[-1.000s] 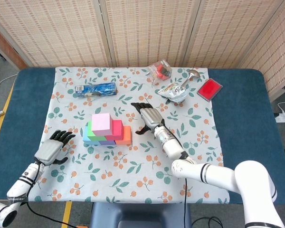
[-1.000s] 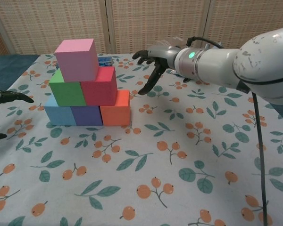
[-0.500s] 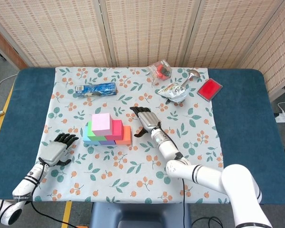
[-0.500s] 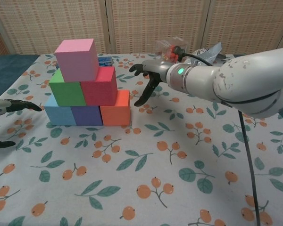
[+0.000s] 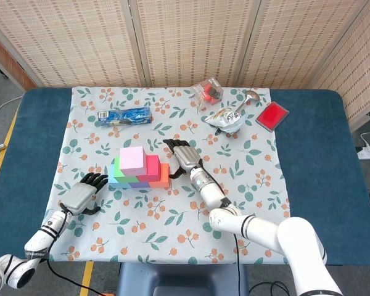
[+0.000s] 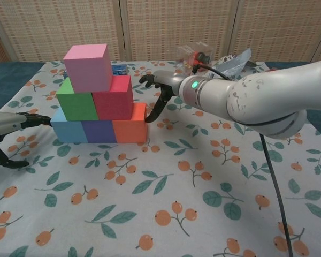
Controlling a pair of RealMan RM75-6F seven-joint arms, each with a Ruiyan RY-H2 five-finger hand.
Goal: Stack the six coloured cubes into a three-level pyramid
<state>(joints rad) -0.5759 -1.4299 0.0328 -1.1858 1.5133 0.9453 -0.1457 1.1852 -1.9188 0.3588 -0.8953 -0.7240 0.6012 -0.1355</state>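
A three-level pyramid stands on the floral cloth [image 5: 172, 213]. Its bottom row is a light blue cube [image 6: 67, 130], a purple cube [image 6: 98, 130] and an orange cube [image 6: 131, 126]. Above sit a green cube [image 6: 75, 103] and a red cube [image 6: 112, 99], with a pink cube [image 6: 87, 67] on top, turned slightly. My right hand [image 6: 160, 88] hovers just right of the stack with fingers spread, holding nothing, one fingertip [image 6: 148, 118] at the orange cube's right edge. My left hand [image 5: 81, 195] lies low to the left, fingers apart, its fingertips [image 6: 43, 120] close to the blue cube.
At the back of the cloth lie a blue packet [image 5: 124, 116], a clear box with red contents [image 5: 208, 91], a crumpled wrapper with a spoon [image 5: 225, 118] and a red flat box [image 5: 272, 116]. Woven screens stand behind the table.
My right hand has moved left, up to the orange cube's side. My left hand has moved right, toward the blue cube. The pyramid has stayed in place.
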